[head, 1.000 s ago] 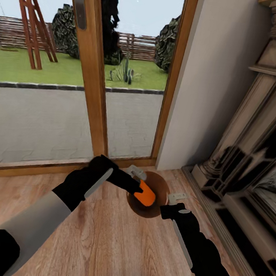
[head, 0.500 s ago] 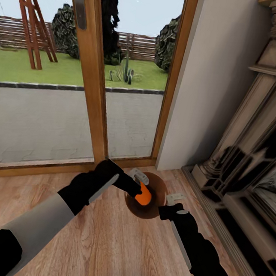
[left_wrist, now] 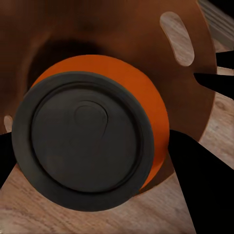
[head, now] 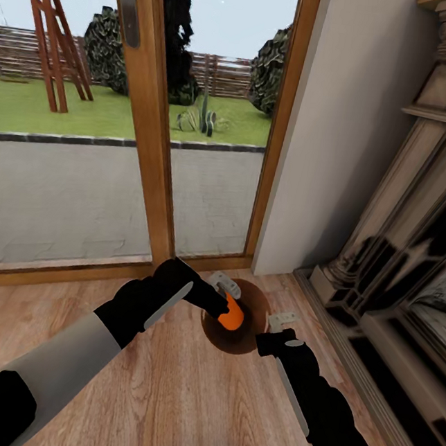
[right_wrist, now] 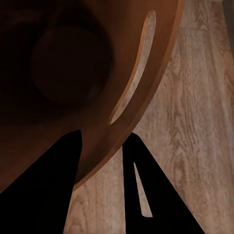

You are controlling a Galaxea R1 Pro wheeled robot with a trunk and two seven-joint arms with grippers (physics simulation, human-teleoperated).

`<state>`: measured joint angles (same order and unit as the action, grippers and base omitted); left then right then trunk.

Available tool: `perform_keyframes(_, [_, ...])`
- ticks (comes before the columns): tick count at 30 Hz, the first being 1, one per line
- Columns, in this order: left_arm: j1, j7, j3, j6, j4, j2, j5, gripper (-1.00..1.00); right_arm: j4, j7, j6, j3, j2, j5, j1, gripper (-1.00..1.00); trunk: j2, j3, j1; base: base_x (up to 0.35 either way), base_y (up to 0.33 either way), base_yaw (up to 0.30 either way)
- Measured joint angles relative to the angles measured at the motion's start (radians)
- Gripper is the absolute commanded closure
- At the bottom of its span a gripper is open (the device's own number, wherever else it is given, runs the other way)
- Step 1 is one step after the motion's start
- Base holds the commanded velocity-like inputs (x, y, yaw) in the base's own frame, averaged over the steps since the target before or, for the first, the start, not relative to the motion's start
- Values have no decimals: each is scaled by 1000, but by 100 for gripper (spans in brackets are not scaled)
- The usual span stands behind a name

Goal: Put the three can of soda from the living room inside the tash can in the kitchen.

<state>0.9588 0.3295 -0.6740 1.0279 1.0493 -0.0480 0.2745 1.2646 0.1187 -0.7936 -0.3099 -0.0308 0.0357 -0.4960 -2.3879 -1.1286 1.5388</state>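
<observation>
Left gripper point(head: 224, 300) clamping orange soda can point(head: 232, 315), fingers pinching its sides, holding it tilted over mouth of brown trash can point(head: 258, 304). Trash can sitting on wood floor point(head: 160, 397) beside glass door point(head: 216, 110) and fireplace point(head: 414, 260). Right gripper point(head: 277, 325) gripping trash can rim, fingers point(right_wrist: 141, 190) straddling wall.

Soda can point(head: 231, 315) over bin point(head: 258, 309) (before glass door point(head: 76, 114)), fireplace point(head: 414, 260) right.

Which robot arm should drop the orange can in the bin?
The left. Its gripper holds the orange can right over the brown bin. The right gripper grips the bin's rim.
</observation>
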Motion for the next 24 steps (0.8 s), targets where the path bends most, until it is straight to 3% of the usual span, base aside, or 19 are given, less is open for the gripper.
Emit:
perform_keyframes(6, [0, -3, -1, 0, 0, -1, 0, 100, 0, 0, 0, 0, 0, 0, 0, 100, 0, 0, 0, 0, 0, 0])
perform_keyframes(24, [0, -9, -68, 0, 0, -15, 0, 100, 0, -1, 0, 0, 0, 1, 0, 100, 0, 0, 0, 0, 0, 0])
